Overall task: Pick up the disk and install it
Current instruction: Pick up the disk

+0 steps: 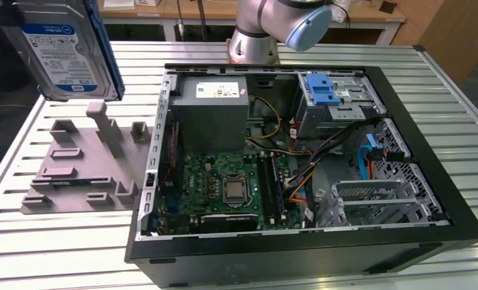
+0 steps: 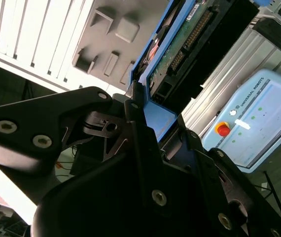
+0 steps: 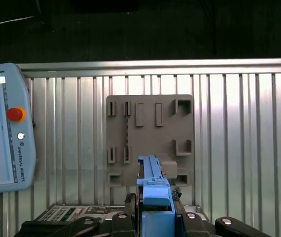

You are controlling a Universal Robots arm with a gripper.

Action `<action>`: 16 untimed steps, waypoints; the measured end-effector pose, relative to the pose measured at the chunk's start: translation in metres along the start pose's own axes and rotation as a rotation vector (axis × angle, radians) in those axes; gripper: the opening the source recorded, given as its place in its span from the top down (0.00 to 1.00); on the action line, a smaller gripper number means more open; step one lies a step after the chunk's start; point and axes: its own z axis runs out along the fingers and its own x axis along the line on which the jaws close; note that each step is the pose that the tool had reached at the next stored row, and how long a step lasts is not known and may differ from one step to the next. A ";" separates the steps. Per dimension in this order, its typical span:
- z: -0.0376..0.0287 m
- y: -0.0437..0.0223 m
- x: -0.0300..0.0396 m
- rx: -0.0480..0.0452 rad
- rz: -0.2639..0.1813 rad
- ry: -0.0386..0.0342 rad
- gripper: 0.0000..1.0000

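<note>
One slatted table (image 1: 432,78) carries the open computer case (image 1: 303,251), laid flat so its bays face up, with the grey fixture (image 1: 69,181) beside it. I hold the disk (image 1: 61,54) upright above that fixture, clear of obstacles, my gripper (image 3: 155,212) clamped on its edge.

- One computer case (image 1: 303,249), lid off, lying on one slatted metal table (image 1: 61,248).
- One disk (image 1: 61,48), a hard drive in a blue carrier, up in the air off the case's side at the exterior view's left.
- One gripper (image 3: 153,210), up with the disk, off that same side of the case.
- One grey slotted fixture plate (image 1: 81,166), on the table just beside the case, at the exterior view's left.
- Inside the case:
  - one grey power-supply box (image 1: 210,118)
  - one green motherboard (image 1: 210,175)
  - one processor socket (image 1: 235,188)
  - one blue ribbed latch (image 1: 322,90)
- One robot arm (image 1: 275,24), behind the case.
- One teach pendant (image 3: 2,143) with one red button (image 3: 15,114), on the same table as the case.
</note>
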 end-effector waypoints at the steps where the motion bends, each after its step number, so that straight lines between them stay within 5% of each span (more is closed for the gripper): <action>1: 0.0000 -0.0010 0.0010 0.0001 0.000 -0.0001 0.64; 16: -0.0002 -0.0295 0.0042 0.0000 0.000 0.0000 0.64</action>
